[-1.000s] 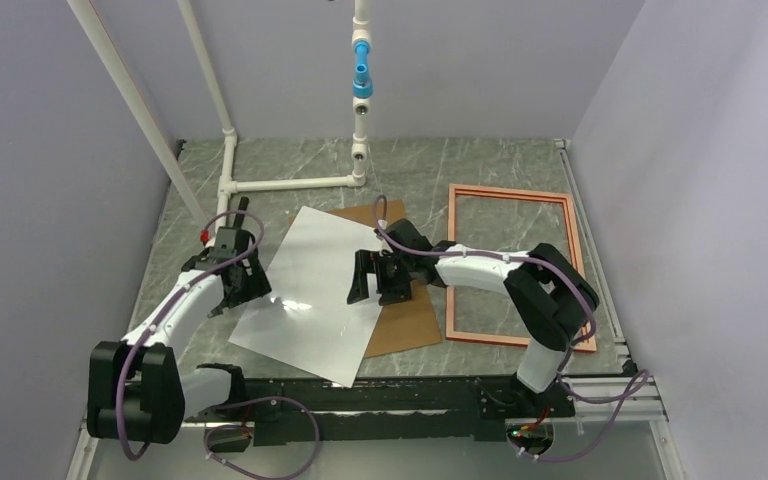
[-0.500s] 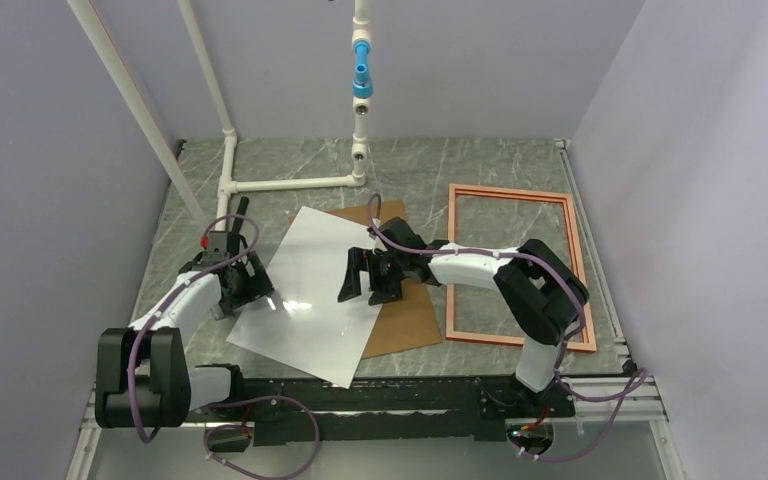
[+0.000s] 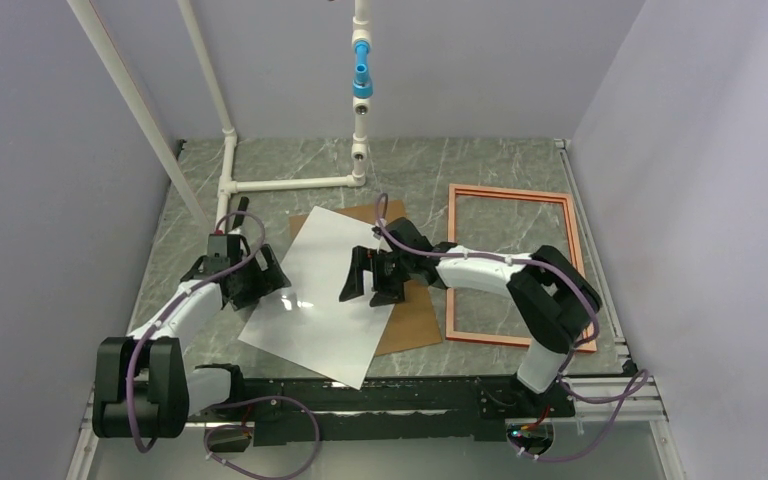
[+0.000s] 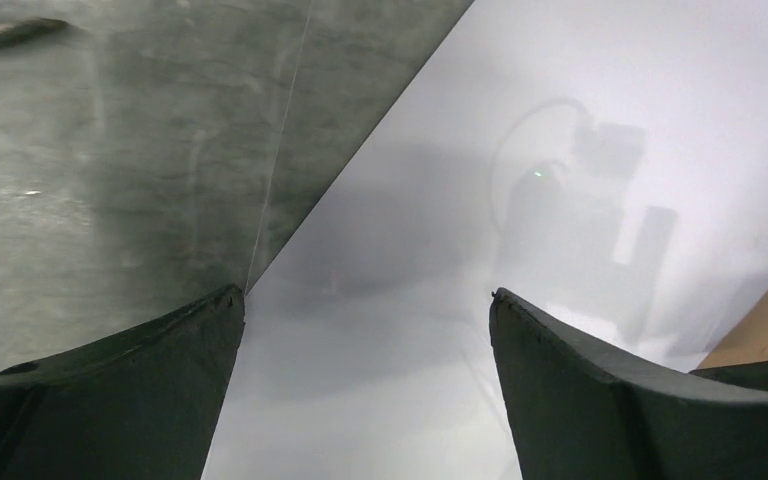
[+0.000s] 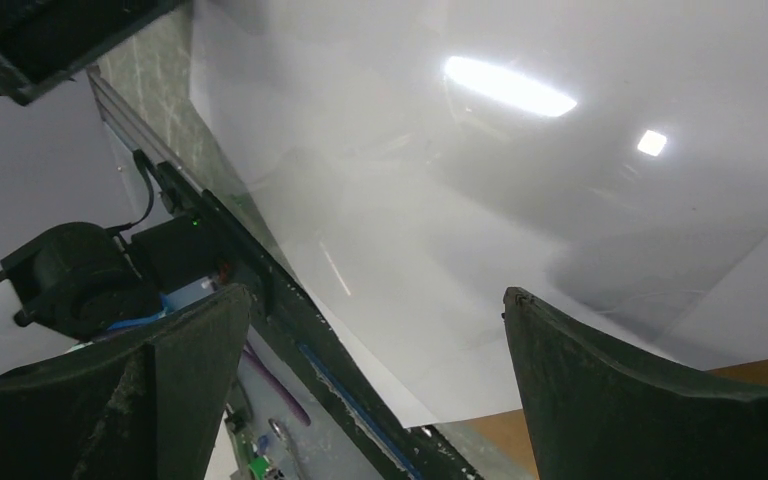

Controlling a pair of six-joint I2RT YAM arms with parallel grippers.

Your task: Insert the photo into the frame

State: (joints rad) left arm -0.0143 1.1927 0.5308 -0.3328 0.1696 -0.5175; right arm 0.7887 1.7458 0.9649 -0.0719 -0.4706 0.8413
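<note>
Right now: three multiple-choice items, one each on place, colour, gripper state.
1. The frame lies: A. right of the photo B. beneath it C. left of it
2. The photo's upward face is: A. red B. white C. dark grey-brown
3. The left gripper is: A. shut on the photo B. shut on the frame C. open
Key: 1 A, it lies apart toward the robot's right; 2 B, the top view shows plain white; 3 C, its fingers stand wide apart over the photo.

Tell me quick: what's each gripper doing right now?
Left gripper: open, holding nothing, at the left edge of the photo.
Right gripper: open, holding nothing, above the photo.
</note>
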